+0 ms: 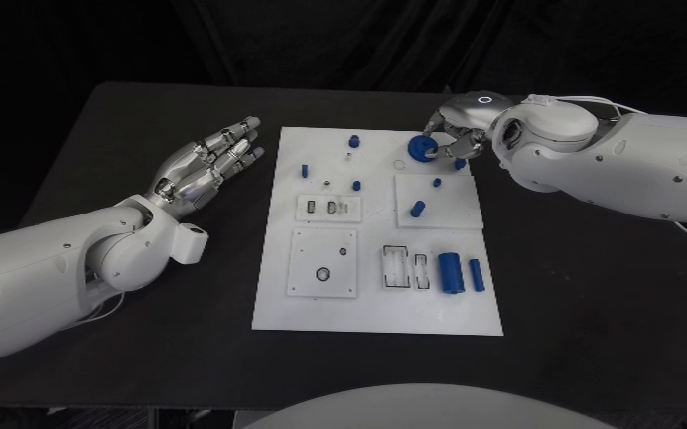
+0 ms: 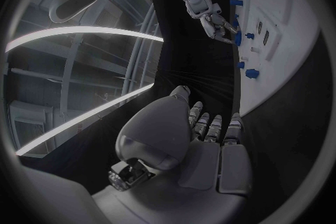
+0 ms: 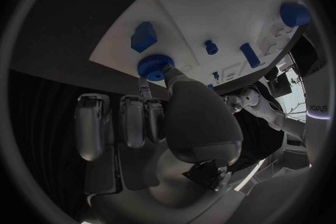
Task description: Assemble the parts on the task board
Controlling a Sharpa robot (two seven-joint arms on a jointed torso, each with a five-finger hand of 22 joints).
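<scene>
The blue ring (image 1: pixel 424 148) sits at the far right corner of the white board (image 1: pixel 375 310), pinched by the right hand (image 1: pixel 461 123), thumb and a fingertip closed on its ridged rim while the other fingers hang curled beside it. From the right wrist the same ring (image 3: pixel 154 66) shows just past the fingertips, near a blue block (image 3: pixel 143 36) on the board's edge. Further down the board, a short blue peg (image 1: pixel 418 209) stands upright on a raised square plate, and two blue cylinders (image 1: pixel 450 272) lie side by side near the right edge. Over on the other side, the left hand (image 1: pixel 207 166) hovers above the black tabletop (image 1: pixel 172 350), fingers stretched out flat and apart, holding nothing, just beside the board's left edge.
</scene>
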